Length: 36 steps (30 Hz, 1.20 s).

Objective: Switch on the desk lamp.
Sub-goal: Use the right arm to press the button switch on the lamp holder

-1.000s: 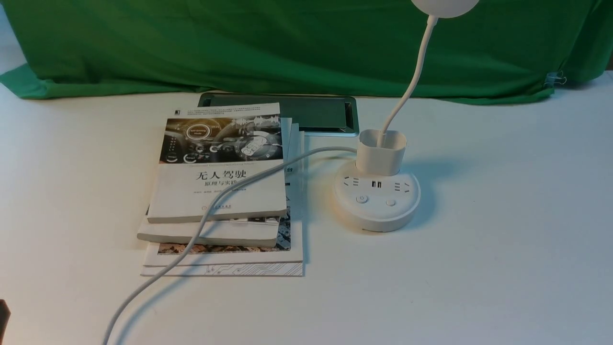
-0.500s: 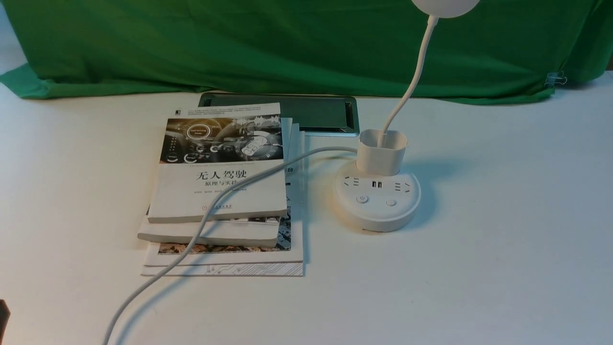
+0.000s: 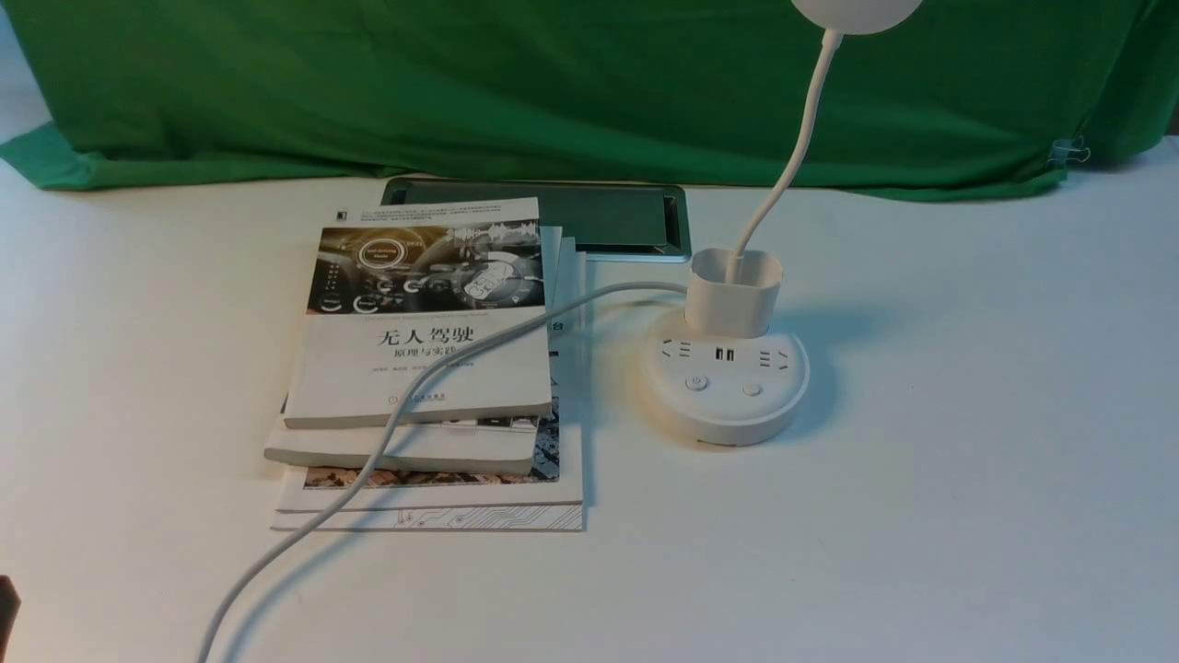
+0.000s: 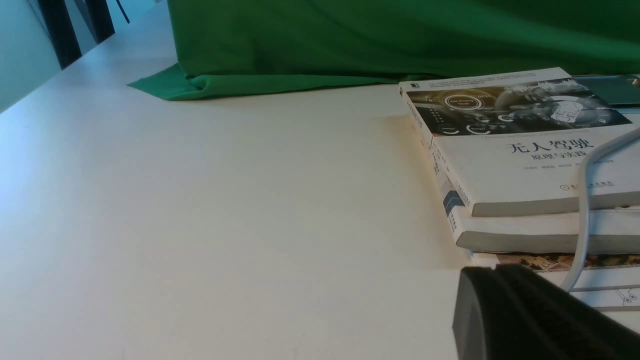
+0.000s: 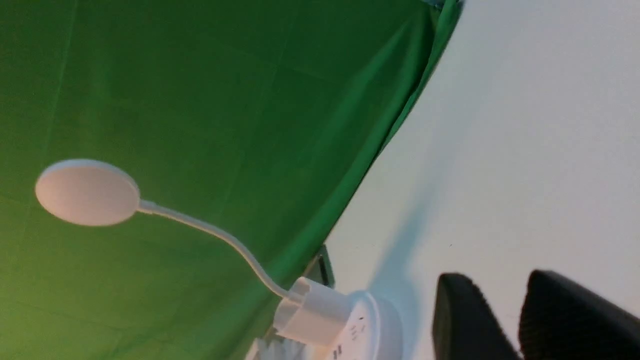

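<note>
Front view: desk lamp (image 3: 726,387) looks dark, button (image 3: 697,382) not pressed yet; right end effector (image 5: 496,286) open, away from it; left end effector (image 4: 525,310) unclear

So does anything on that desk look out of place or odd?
Only the cord of the lamp: it trails across the top of the stack of books instead of lying flat on the table. The books are also stacked a little unevenly. Nothing looks spilled or broken.
</note>
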Tool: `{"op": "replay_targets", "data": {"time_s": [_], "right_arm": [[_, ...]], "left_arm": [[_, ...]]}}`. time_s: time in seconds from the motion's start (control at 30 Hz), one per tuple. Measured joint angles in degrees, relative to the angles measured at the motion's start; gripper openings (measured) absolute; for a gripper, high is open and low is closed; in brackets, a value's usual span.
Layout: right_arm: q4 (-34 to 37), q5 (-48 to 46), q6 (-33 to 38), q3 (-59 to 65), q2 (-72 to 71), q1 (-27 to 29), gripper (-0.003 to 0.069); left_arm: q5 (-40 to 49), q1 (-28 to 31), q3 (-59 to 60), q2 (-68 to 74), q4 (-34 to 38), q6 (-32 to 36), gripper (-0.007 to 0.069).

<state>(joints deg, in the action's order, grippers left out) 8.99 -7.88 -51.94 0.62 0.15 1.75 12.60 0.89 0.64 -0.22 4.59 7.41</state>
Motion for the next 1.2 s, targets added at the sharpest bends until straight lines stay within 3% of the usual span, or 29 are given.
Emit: {"op": "replay_targets", "data": {"time_s": [0.27, 0.33, 0.4, 0.47, 0.5, 0.67, 0.87, 0.97, 1.2], "right_arm": [[-3.46, 4.21, 13.24, -0.38, 0.0, 0.0, 0.0238], [-3.53, 3.5, 20.91, -4.58, 0.82, 0.0, 0.0211], [-3.61, 0.58, 32.75, -11.78, 4.31, 0.0, 0.011], [-3.67, -2.13, 38.13, -16.38, 7.31, 0.0, 0.007], [-3.73, -6.42, 47.83, -22.81, 12.21, 0.0, 0.0034], [-3.62, -19.84, 64.57, -40.03, 28.35, -2.72, 0.0027], [-3.61, -31.88, 71.31, -50.51, 42.6, -10.4, 0.0027], [-3.79, -40.17, 73.34, -58.6, 53.46, -18.4, 0.0027], [-4.34, -41.73, 73.82, -69.12, 72.34, -27.15, 0.0027]], "left_arm": [[0.0, 0.0, 0.0, 0.0, 0.0, 0.0, 0.0021], [0.0, 0.0, 0.0, 0.0, 0.0, 0.0, 0.0021], [0.0, 0.0, 0.0, 0.0, 0.0, 0.0, 0.0021], [0.0, 0.0, 0.0, 0.0, 0.0, 0.0, 0.0021], [0.0, 0.0, 0.0, 0.0, 0.0, 0.0, 0.0021], [0.0, 0.0, 0.0, 0.0, 0.0, 0.0, 0.0021], [0.0, 0.0, 0.0, 0.0, 0.0, 0.0, 0.0021], [0.0, 0.0, 0.0, 0.0, 0.0, 0.0, 0.0021], [0.0, 0.0, 0.0, 0.0, 0.0, 0.0, 0.0021]]}}
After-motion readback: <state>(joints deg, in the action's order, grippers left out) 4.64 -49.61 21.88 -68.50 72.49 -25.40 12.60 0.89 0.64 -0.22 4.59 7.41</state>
